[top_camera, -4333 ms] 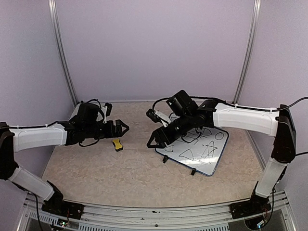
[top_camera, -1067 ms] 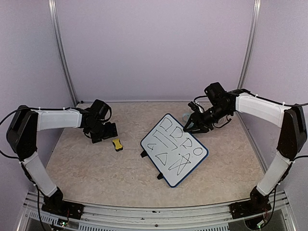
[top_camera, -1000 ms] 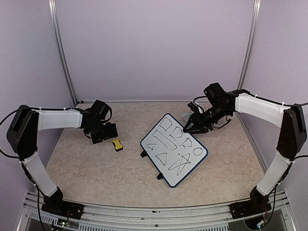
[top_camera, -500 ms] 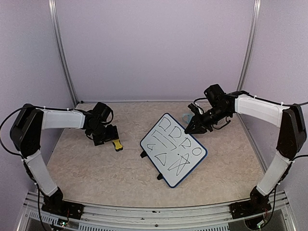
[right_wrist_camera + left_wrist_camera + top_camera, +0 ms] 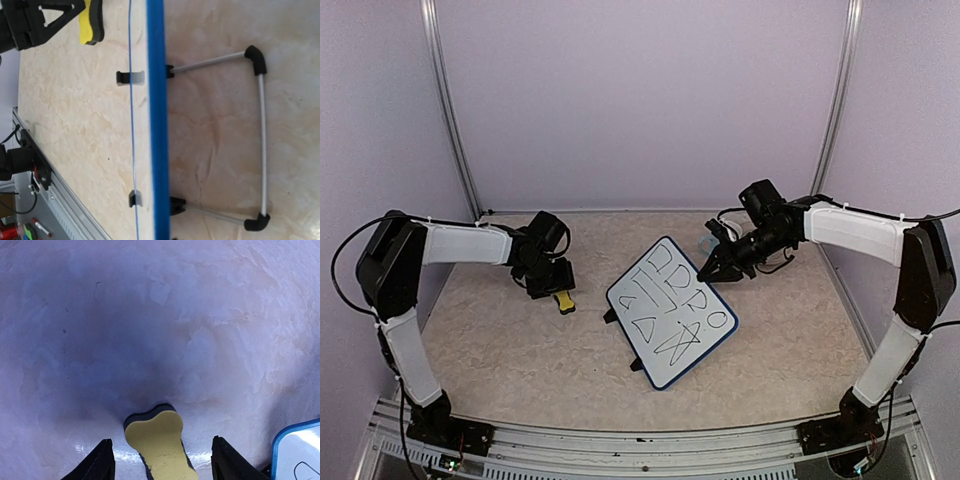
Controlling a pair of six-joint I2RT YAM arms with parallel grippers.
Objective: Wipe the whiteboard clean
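Left wrist view: your left gripper open, straddling eraser, its long axis 12-to-6; whiteboard at 4 o'clock, right gripper clamped on its rim.

The whiteboard is showing black marker scribbles: loops, a small ring, a triangle and some crossing lines. They are looking a bit like letters, but they are not making any word or number that can be read.
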